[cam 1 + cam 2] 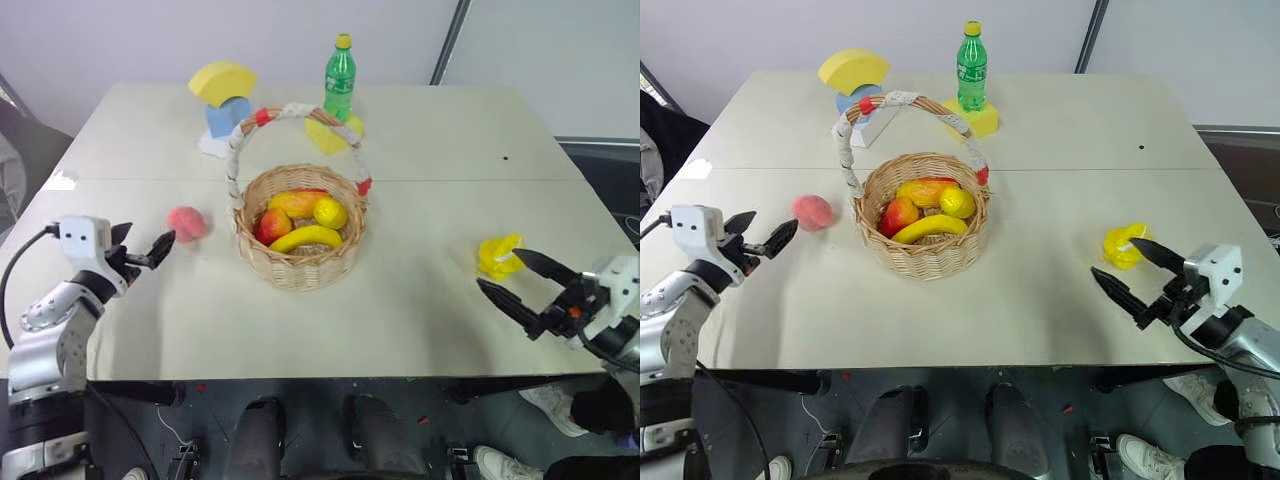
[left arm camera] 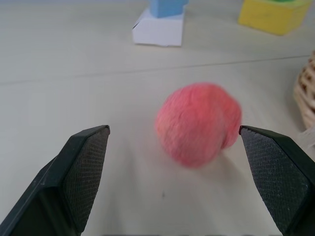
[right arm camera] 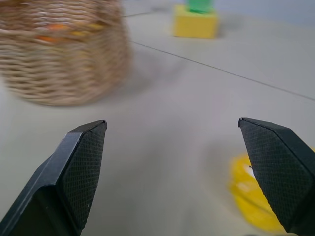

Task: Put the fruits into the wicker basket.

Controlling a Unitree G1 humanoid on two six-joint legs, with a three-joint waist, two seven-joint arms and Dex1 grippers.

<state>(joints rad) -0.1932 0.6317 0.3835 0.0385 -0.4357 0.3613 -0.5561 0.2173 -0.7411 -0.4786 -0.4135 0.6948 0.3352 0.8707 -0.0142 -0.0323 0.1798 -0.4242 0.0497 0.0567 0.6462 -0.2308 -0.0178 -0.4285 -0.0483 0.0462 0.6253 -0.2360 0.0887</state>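
Wicker basket (image 1: pixel 300 235) sits near the middle of the pale desk (image 1: pixel 420 310), its white-wrapped handle (image 1: pixel 290 115) arching overhead with red bindings at its right end and high on its left part. Inside it: banana (image 1: pixel 306 238) at the front, red apple (image 1: pixel 271 226) on the robot's left, lemon (image 1: pixel 331 212) on the right, orange-red mango (image 1: pixel 297 202) behind.

Peach (image 1: pixel 187 223), pinkish-red, lies on the desk to the left of the basket, apart from it. Left pincer (image 1: pixel 148 250) is open and empty, fingers spread wide, just short of the peach; in the left wrist view the peach (image 2: pixel 198 123) lies ahead between the two fingertips (image 2: pixel 88 162), not touched.

Yellow ridged starfruit piece (image 1: pixel 497 256) lies on the desk well to the right of the basket. Right pincer (image 1: pixel 520 285) is open and empty, well above the desk near the starfruit piece; not touching it. In the right wrist view the piece shows partly behind one finger (image 3: pixel 275 162).

At the far side of the desk: green bottle (image 1: pixel 340 80) on a yellow foam block (image 1: pixel 333 132), and a yellow arched foam block (image 1: pixel 222 80) atop a blue block (image 1: pixel 226 115).
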